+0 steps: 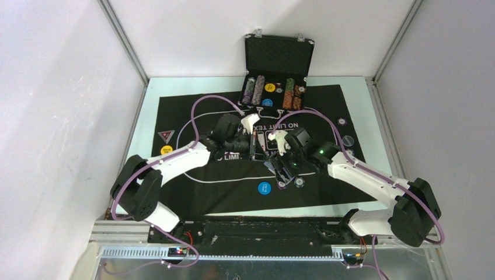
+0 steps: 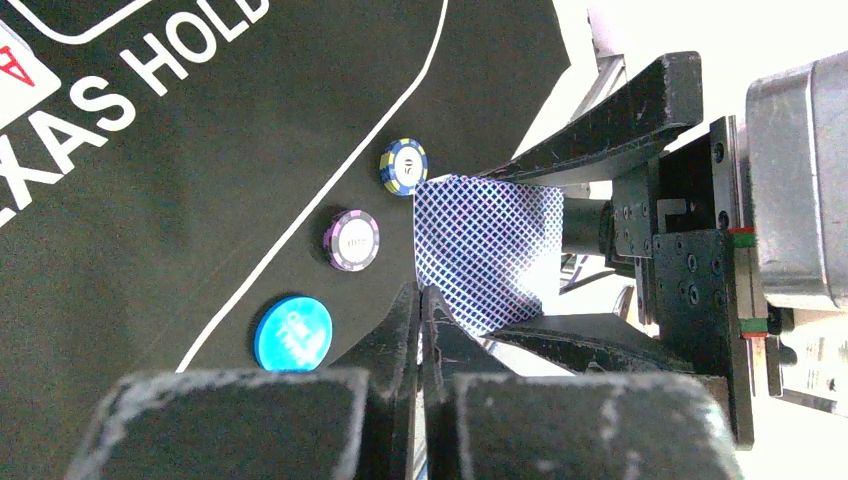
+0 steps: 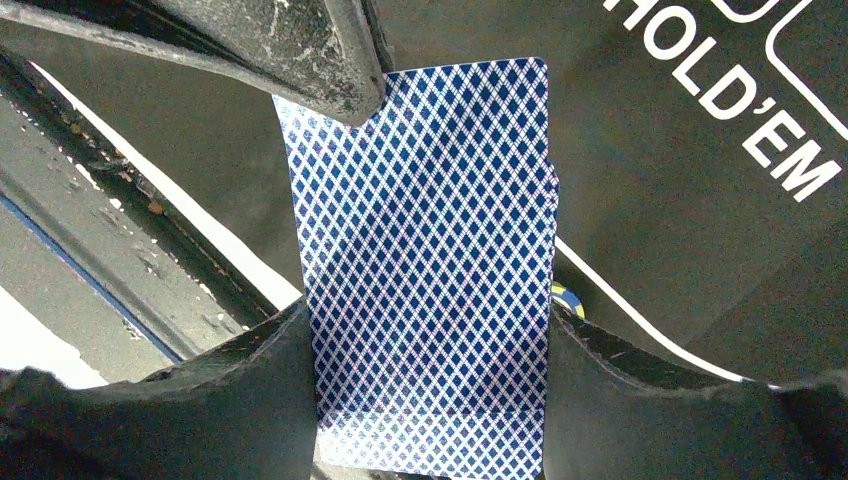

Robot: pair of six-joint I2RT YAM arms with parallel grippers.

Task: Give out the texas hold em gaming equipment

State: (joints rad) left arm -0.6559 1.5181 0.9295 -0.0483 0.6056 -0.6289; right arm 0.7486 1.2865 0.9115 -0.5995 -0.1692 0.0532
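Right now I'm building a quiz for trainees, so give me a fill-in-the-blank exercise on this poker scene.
The right gripper holds cards with ____ criss-cross backs.
The left gripper pinches their ____.
The case at the mat's far edge stands ____.
The purple chip lies between a yellow-edged chip and a ____ button.
Missing: blue; corner; open; blue.

Chips [image 2: 352,240] lie on the mat [image 1: 222,198], the case [image 1: 279,58] behind them.

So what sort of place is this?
Probably a lab robot cell, not a card room: plain white walls in a metal frame enclose the table, two robot arms are bolted at its edge, and a poker mat with a chip case is staged.
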